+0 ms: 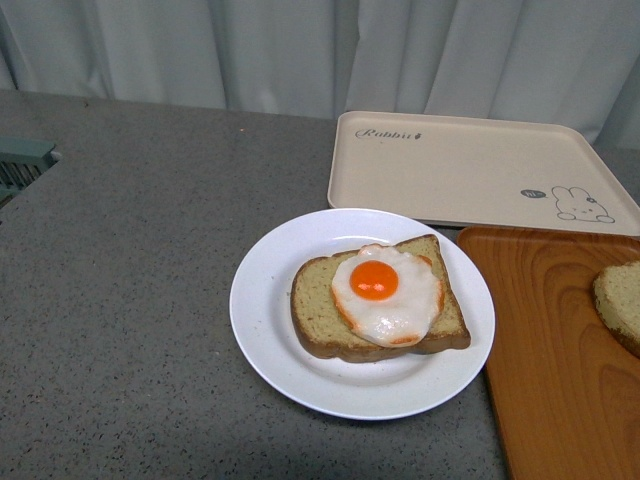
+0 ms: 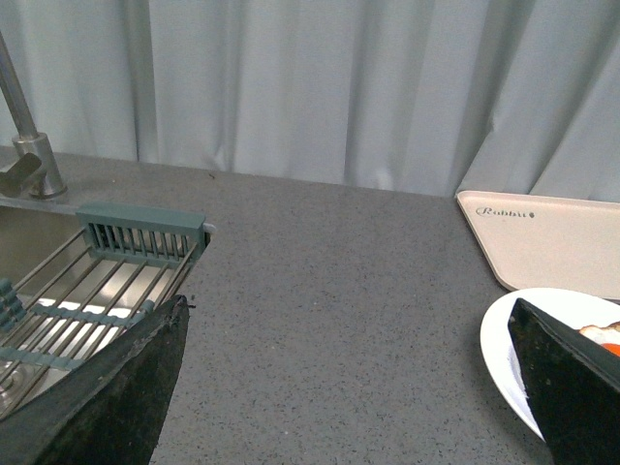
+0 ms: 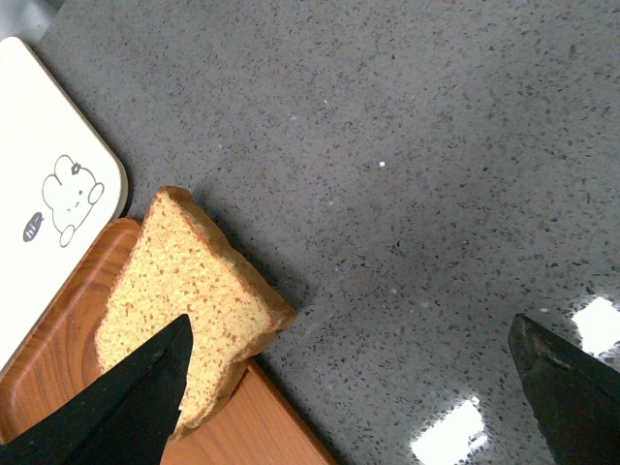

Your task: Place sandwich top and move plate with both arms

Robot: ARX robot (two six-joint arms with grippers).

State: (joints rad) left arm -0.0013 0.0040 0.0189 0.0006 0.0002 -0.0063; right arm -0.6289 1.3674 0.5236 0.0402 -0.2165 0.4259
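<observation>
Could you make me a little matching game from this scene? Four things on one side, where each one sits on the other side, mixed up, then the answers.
Things:
1. fried egg
2. sandwich top
3. plate
4. rabbit tray

Places:
A. on the wood-grain tray, at its edge
B. on the grey counter, in front of the rabbit tray
C. on the lower bread slice
D. furthest back, next to the curtain

Pairs: 1-C, 2-A, 3-B, 4-D.

"Rabbit" in script on the beige tray (image 1: 470, 165)
</observation>
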